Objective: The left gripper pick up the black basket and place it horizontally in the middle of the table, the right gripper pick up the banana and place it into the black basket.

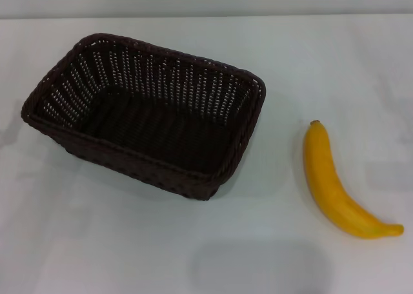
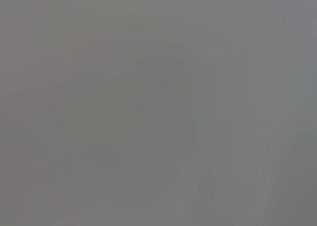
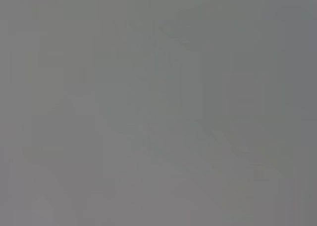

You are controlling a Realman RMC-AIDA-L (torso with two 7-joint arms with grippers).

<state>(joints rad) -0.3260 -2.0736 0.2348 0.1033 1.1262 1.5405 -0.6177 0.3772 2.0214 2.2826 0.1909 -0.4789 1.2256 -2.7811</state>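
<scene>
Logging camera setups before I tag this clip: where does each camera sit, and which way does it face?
Head view: on the robot's head, looking forward and down at the white table, with the black basket on the robot's left and the banana on its right; no arm or tool shows.
Left wrist view: on the left arm's wrist; only a flat grey field, so its facing cannot be told.
Right wrist view: on the right arm's wrist; the same featureless grey.
Shared: the two wrist views share only that blank grey; neither shows anything from the head view.
</scene>
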